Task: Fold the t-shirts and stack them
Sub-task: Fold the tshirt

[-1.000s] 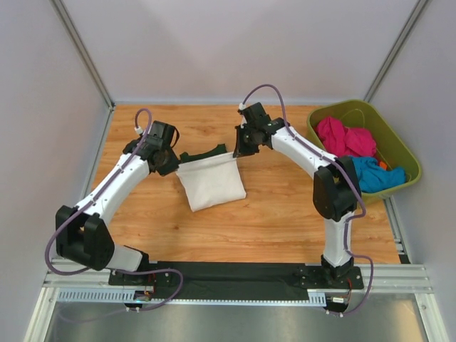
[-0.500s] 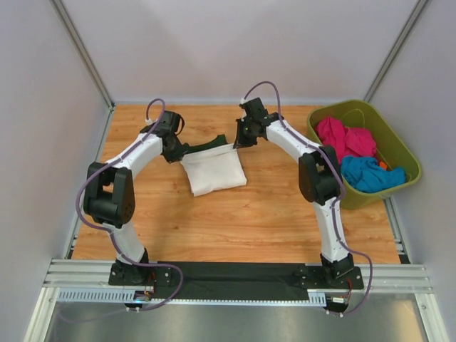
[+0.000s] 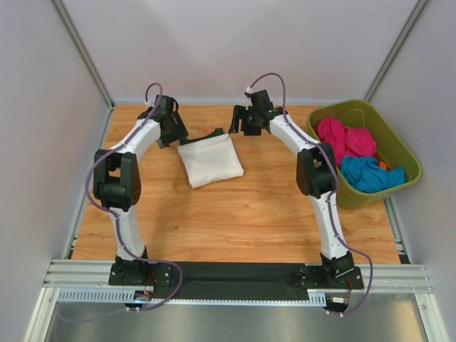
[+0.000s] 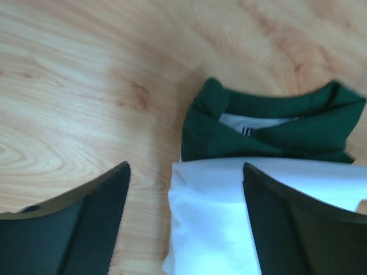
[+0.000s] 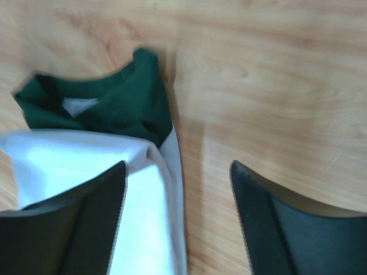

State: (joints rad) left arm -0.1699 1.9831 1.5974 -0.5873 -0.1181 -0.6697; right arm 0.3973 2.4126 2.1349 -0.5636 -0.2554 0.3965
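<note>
My left pincer and right pincer stand apart, gripping nothing, each over a far corner of the one folded tee, soft white with dark green trim, flat on the wood-grain table. One olive plastic tub, well apart at the right, holds crumpled pink and blue cloth.
</note>
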